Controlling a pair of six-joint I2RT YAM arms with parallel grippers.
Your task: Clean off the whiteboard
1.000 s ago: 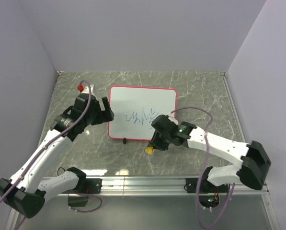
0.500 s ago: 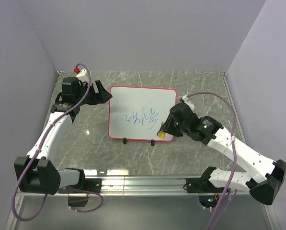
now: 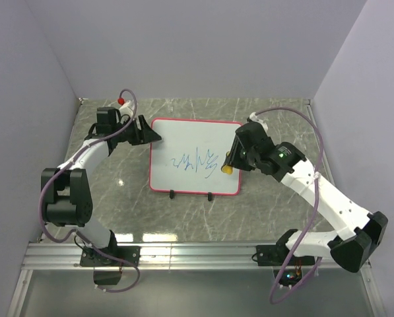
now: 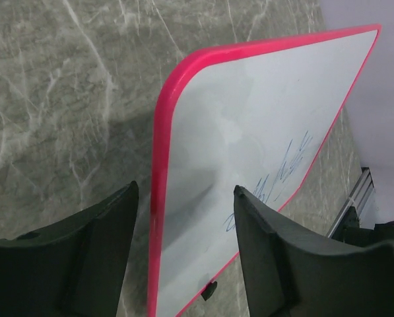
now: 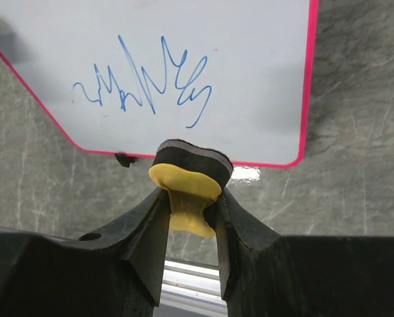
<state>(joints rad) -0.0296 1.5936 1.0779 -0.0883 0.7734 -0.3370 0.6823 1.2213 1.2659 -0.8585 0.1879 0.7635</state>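
Note:
The whiteboard [image 3: 190, 135] lies flat on the marble table, pink-rimmed, with blue scribbles [image 3: 197, 160] in its middle. My left gripper [image 3: 150, 136] is at its far left corner. In the left wrist view the whiteboard [image 4: 249, 112] has its pink rim running between the two spread fingers [image 4: 84, 251] of the left gripper [image 4: 183, 205], which is open. My right gripper [image 3: 231, 164] hovers over the board's right side, shut on the yellow eraser [image 3: 227, 169]. In the right wrist view the eraser [image 5: 187, 188] sits pinched at its waist in the right gripper [image 5: 189, 201], dark felt toward the whiteboard [image 5: 249, 53], just below the scribbles [image 5: 150, 82].
Two black clips [image 3: 173, 194] [image 3: 210, 195] sit on the board's near edge. An aluminium rail [image 3: 197, 251] runs along the table's near edge. Grey walls close in the left, back and right. Purple cables loop over both arms.
My left gripper has swung to the board's far left corner and its jaws have narrowed around the rim. My right gripper has carried the eraser from the board's near edge over its right side.

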